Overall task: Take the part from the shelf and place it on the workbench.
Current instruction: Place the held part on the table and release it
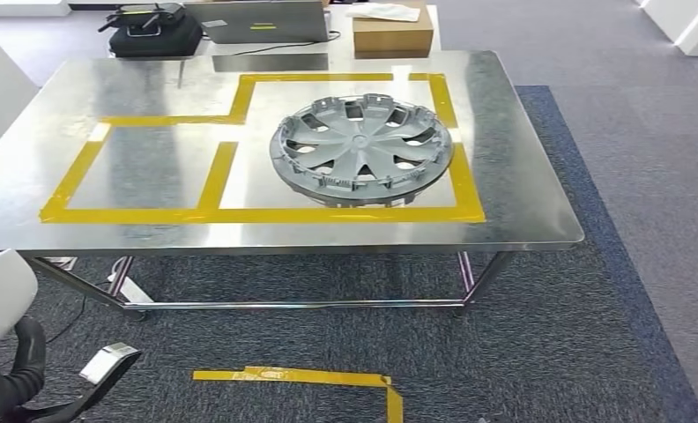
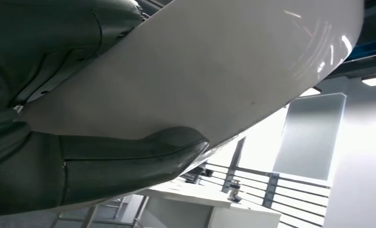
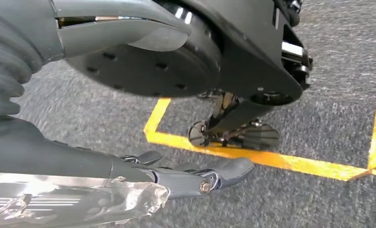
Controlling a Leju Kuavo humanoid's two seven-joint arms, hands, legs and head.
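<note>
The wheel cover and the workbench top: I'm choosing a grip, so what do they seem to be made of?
The wheel cover looks like moulded plastic with a matt silver-grey painted finish: thin spokes, clip tabs along its rim. The workbench top looks like brushed sheet metal, probably stainless steel: it mirrors light and nearby objects hazily.

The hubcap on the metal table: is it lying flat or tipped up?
Lying flat: the hubcap rests face down on the table, inside the yellow tape outline.

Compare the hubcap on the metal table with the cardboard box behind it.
The hubcap is round, grey and spoked with open gaps; the cardboard box is rectangular, brown and closed. The hubcap lies flat inside the yellow tape outline; the box sits beyond the table's far edge, with something white on top.
</note>
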